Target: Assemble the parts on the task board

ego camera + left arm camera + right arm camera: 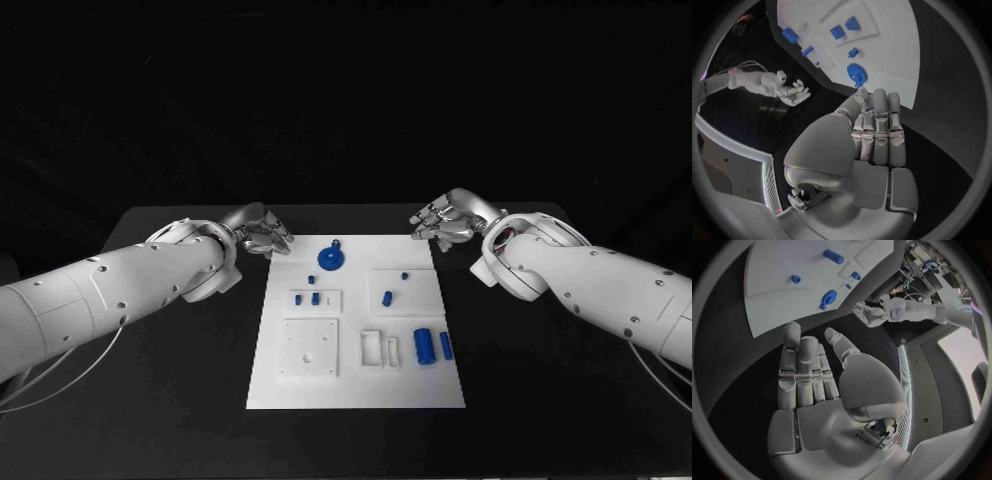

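Head view, left to right: the left hand (260,232) hovers just off the far left corner of the board (361,385), fingers straight and together, holding nothing. Next comes the round blue part (330,260), lying on the board near its far edge, its small tab pointing away from the robot. Smaller blue parts (312,297) sit nearer the board's middle, and a blue cylinder (424,345) lies toward the board's near right, long axis running near to far. The right hand (447,220) hangs off the board's far right corner, likewise released and empty. I judge the round part nearer the left hand, so that arm has the shorter reach.
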{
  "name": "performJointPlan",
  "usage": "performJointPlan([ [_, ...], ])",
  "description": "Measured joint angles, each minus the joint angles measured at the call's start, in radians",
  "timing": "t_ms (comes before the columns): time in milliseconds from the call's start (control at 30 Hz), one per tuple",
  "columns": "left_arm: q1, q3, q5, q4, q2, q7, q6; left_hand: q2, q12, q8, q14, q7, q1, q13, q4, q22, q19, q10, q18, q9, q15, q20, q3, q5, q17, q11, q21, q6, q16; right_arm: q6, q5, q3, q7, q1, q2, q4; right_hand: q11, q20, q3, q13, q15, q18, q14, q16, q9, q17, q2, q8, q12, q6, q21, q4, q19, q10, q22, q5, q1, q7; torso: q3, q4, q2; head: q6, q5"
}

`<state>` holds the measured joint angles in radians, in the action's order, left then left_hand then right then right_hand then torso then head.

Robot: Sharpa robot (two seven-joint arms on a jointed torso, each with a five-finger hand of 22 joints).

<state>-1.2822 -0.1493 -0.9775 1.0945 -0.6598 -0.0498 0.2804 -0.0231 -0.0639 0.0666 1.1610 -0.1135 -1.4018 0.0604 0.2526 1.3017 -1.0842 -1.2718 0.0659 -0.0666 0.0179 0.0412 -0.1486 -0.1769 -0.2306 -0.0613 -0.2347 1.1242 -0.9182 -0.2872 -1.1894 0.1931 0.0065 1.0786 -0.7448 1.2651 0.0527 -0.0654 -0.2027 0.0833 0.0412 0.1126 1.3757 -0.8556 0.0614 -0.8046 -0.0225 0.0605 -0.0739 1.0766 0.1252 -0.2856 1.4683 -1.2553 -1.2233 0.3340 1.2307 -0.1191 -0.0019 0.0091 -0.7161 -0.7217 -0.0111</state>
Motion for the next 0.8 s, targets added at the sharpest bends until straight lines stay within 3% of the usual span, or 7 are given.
performJointPlan([
  [167,-0.029,0.006,0.147,0.043,-0.040,-0.035,0.038,0.011,0.000,0.000,-0.014,-0.008,0.011,-0.001,0.011,-0.026,0.022,0.072,0.000,0.001,-0.022,-0.022,-0.006,-0.008,0.038,-0.024,0.049,-0.008,0.103,0.046,-0.128,-0.001,-0.013,0.000,0.022,-0.011,0.021,0.012,-0.062,-0.023,-0.012,0.026,0.003,-0.014,0.001,0.023,-0.027,0.000,0.009,0.013,0.000,0.001,-0.005,0.057,0.000,-0.025,-0.006,0.000,0.0000,0.0022,0.000,0.004,-0.004],
  [233,-0.040,0.007,0.211,0.062,-0.054,-0.055,0.054,0.017,0.000,0.000,0.017,-0.008,0.017,-0.001,0.021,-0.053,0.019,0.077,0.000,0.001,-0.028,-0.027,-0.016,-0.010,0.075,-0.028,0.090,-0.008,0.208,0.062,-0.188,-0.003,-0.023,0.000,0.029,-0.013,0.026,0.016,-0.076,-0.023,-0.015,0.027,0.006,-0.014,0.001,0.030,-0.035,0.000,0.009,0.013,0.000,0.002,-0.002,0.074,0.002,-0.032,-0.009,0.000,-0.0002,0.0034,0.000,0.005,-0.005],
  [367,-0.058,0.009,0.320,0.106,-0.083,-0.095,0.074,0.018,0.000,0.000,0.031,-0.008,0.018,-0.001,0.017,-0.086,0.029,0.080,0.000,0.001,-0.035,-0.037,-0.020,-0.010,0.105,-0.032,0.145,-0.008,0.321,0.084,-0.290,-0.010,-0.047,0.000,0.042,-0.017,0.039,0.023,-0.087,-0.023,-0.022,0.027,0.007,-0.022,0.001,0.044,-0.051,0.000,0.009,0.017,0.000,0.004,-0.002,0.107,0.006,-0.060,0.001,-0.003,-0.0006,0.0040,0.000,0.007,-0.003],
  [433,-0.065,0.009,0.375,0.129,-0.097,-0.120,0.080,0.018,0.000,0.000,0.038,-0.008,0.018,-0.001,0.018,-0.110,0.035,0.080,0.000,0.001,-0.040,-0.043,-0.020,-0.010,0.122,-0.032,0.165,-0.008,0.388,0.096,-0.339,-0.015,-0.063,0.000,0.048,-0.018,0.035,0.023,-0.094,-0.023,-0.022,0.027,0.007,-0.030,0.001,0.053,-0.059,0.000,0.009,0.017,0.000,0.008,-0.002,0.110,0.009,-0.071,0.001,-0.003,-0.0010,0.0041,-0.001,0.007,-0.002],
  [567,-0.069,0.009,0.464,0.167,-0.116,-0.167,0.085,0.018,0.000,0.000,0.083,-0.008,0.018,-0.001,0.016,-0.168,0.039,0.080,0.000,0.001,-0.046,-0.047,-0.019,-0.010,0.125,-0.032,0.167,-0.008,0.513,0.116,-0.415,-0.027,-0.094,-0.001,0.058,-0.017,0.040,0.023,-0.105,-0.023,-0.022,0.027,0.007,-0.042,0.001,0.073,-0.071,0.000,0.009,0.017,0.001,0.014,-0.002,0.115,0.023,-0.096,0.008,-0.003,-0.0022,0.0054,-0.001,0.007,-0.001],
  [800,-0.072,0.009,0.559,0.195,-0.126,-0.221,0.090,0.018,0.000,0.000,0.093,-0.011,0.018,-0.001,0.011,-0.191,0.039,0.084,0.000,0.001,-0.046,-0.047,-0.014,-0.009,0.105,-0.035,0.167,-0.012,0.551,0.156,-0.502,-0.038,-0.136,-0.008,0.067,-0.003,0.040,0.023,-0.128,-0.023,-0.025,0.026,0.011,-0.054,0.001,0.095,-0.081,0.000,0.009,0.017,0.033,0.021,-0.002,0.115,0.046,-0.106,-0.001,-0.003,-0.0024,0.0075,-0.001,0.005,0.000],
])
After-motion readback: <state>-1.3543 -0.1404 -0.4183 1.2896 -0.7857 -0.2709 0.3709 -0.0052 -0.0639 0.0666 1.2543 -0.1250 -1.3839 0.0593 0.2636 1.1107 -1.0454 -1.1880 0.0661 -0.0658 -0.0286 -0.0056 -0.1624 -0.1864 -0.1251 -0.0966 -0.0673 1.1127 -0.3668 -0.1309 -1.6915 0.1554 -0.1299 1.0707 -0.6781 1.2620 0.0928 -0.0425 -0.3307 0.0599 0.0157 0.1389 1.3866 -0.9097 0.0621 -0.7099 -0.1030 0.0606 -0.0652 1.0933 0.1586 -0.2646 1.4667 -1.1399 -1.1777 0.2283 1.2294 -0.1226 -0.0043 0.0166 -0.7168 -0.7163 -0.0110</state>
